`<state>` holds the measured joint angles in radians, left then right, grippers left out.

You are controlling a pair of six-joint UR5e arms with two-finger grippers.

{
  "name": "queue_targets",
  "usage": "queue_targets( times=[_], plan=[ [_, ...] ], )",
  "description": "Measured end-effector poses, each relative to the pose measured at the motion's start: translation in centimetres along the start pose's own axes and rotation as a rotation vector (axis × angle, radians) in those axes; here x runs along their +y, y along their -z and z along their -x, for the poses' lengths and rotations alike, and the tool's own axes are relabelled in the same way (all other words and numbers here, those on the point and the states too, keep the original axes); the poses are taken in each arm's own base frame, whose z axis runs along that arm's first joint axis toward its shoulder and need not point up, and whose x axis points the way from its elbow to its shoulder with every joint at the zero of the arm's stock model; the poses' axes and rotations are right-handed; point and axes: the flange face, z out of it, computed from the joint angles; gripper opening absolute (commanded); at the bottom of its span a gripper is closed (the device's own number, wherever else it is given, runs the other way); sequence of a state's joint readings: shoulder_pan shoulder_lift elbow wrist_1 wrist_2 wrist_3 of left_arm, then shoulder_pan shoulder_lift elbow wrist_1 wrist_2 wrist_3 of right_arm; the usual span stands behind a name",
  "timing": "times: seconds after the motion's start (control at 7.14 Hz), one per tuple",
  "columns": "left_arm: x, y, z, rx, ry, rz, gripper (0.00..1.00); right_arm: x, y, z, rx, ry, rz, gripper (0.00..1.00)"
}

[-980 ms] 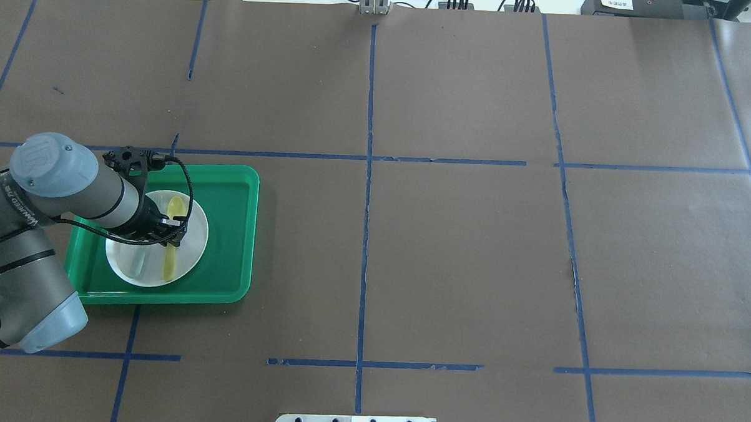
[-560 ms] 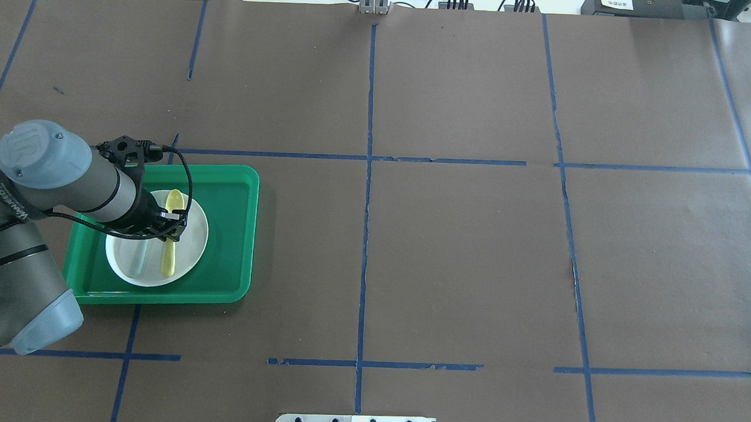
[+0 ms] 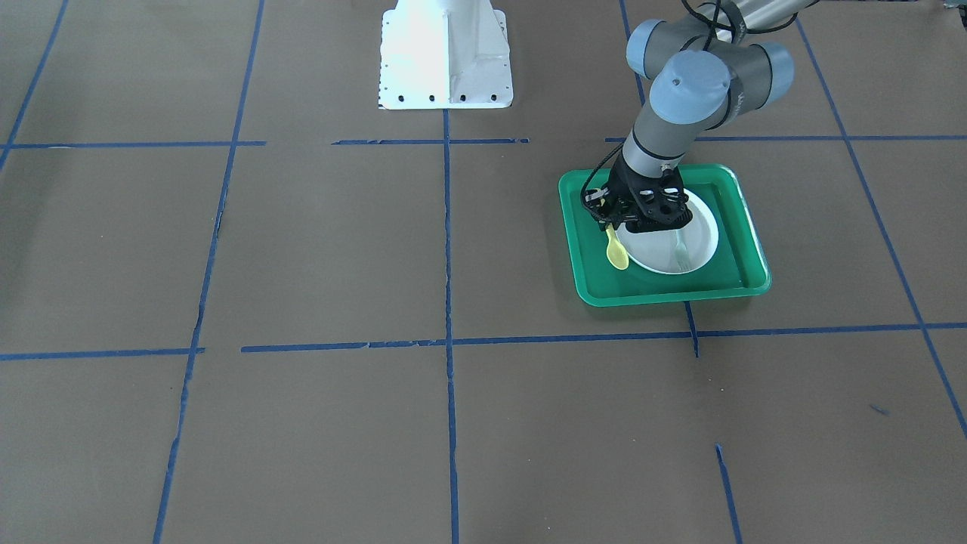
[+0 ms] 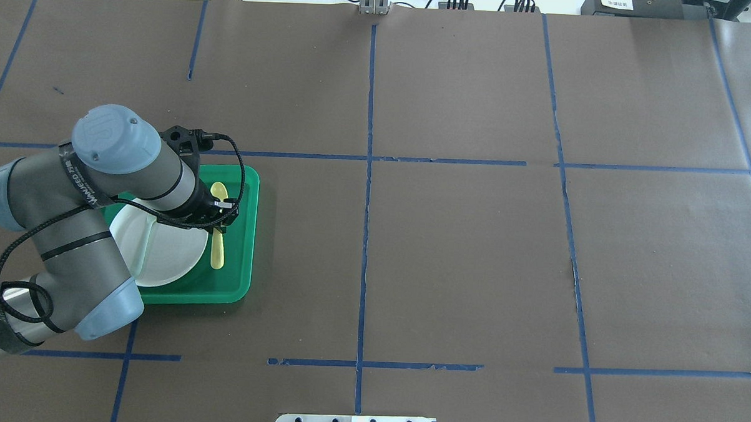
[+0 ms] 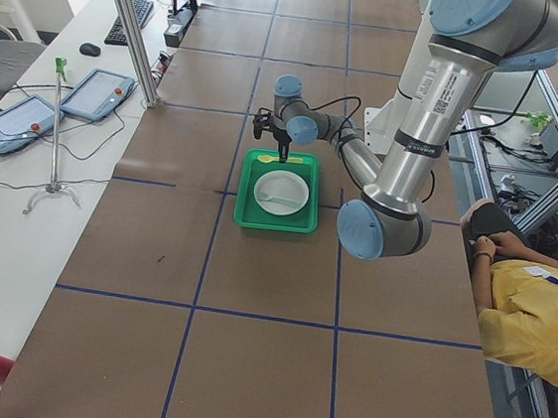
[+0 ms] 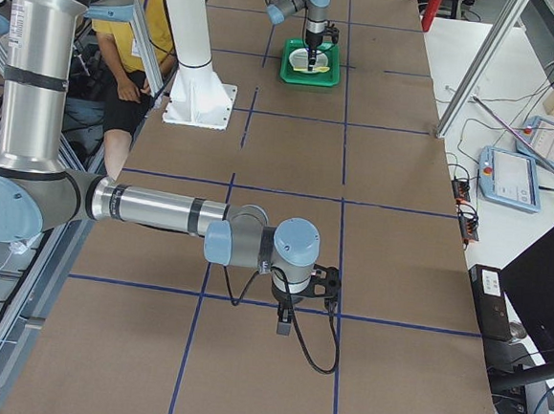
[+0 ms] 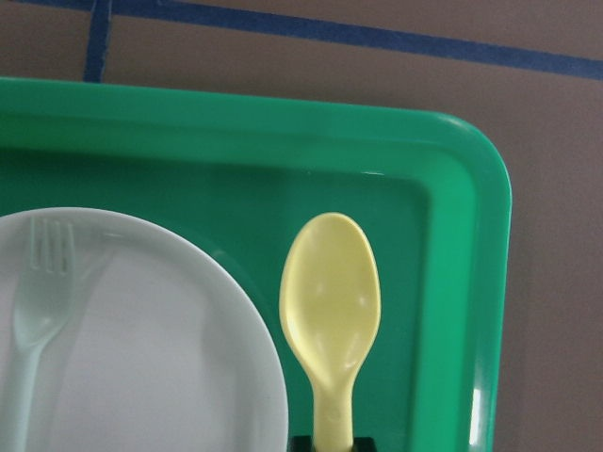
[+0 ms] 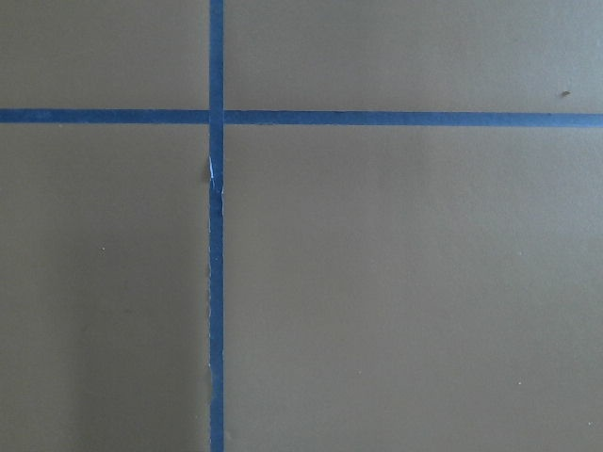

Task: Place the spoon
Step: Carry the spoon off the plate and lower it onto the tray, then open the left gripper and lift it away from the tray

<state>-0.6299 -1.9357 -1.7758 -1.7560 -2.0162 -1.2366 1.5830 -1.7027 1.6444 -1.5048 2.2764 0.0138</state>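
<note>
The yellow spoon [image 4: 217, 250] is held by its handle in my left gripper [image 4: 220, 217], which is shut on it. The spoon hangs over the green tray [image 4: 250, 231], in the bare strip to the right of the white plate [image 4: 168, 254], with its bowl pointing away from the robot. In the left wrist view the spoon [image 7: 332, 311] sits between the plate [image 7: 160, 358] and the tray wall [image 7: 471, 235]. The front view shows the spoon [image 3: 618, 255] beside the plate [image 3: 653, 249]. My right gripper [image 6: 285, 318] shows only in the right side view; I cannot tell whether it is open.
A pale grey-green fork [image 7: 33, 311] lies on the plate, also seen in the front view [image 3: 681, 253]. The tray stands on brown paper with blue tape lines. The robot's white base [image 3: 444, 57] stands at the table's edge. The right wrist view shows only paper and tape.
My left gripper has carried the spoon to the right, from over the plate to over the tray's strip beside the plate. The fork and plate have stayed put.
</note>
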Motion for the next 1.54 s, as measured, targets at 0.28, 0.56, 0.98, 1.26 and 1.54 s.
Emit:
queue_targets(
  times=[0.28,0.56,0.98,1.26,1.54],
  plan=[
    [0.1,-1.1,-0.2,-0.008,-0.011,0.002,0.99,0.0,0.0,0.0,0.0,0.0,0.0,1.0],
    [0.1,-1.0,-0.2,-0.01,-0.016,-0.016,0.99,0.0,0.0,0.0,0.0,0.0,0.0,1.0],
    [-1.1,4.3,1.8,0.033,-0.036,-0.076,0.99,0.0,0.0,0.0,0.0,0.0,0.0,1.0],
    [-6.1,12.3,10.9,-0.027,-0.127,-0.186,1.0,0.0,0.0,0.0,0.0,0.0,0.0,1.0],
    [-10.5,18.9,26.2,-0.161,-0.272,-0.204,1.0,0.0,0.0,0.0,0.0,0.0,-0.001,1.0]
  ],
)
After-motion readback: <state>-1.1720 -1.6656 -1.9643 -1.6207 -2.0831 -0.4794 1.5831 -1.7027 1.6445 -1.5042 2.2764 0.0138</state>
